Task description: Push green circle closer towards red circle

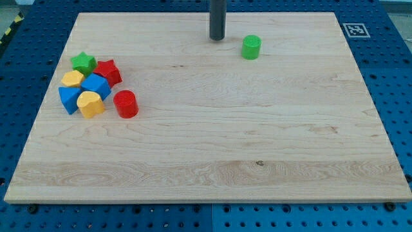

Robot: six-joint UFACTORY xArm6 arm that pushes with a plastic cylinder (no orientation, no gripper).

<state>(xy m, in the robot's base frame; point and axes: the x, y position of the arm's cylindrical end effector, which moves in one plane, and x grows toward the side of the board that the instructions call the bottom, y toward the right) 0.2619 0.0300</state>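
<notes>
No jaws here: the arm ends in a rod, and my tip stands just to the view's left of the green circle, apart from it. The approach is not finished, I judge; the tip must round to the green circle's far side, where bare wooden board leaves room. The red circle lies far to the view's left and lower than the green circle.

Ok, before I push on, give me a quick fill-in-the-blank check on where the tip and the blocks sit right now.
1. My tip stands just to the view's ____ of the green circle, apart from it.
2. The red circle lies at the ____ edge of the cluster of blocks at the view's left.
3. In that cluster, the green star lies directly beside the ____ star.

Missing words: left; right; red
</notes>
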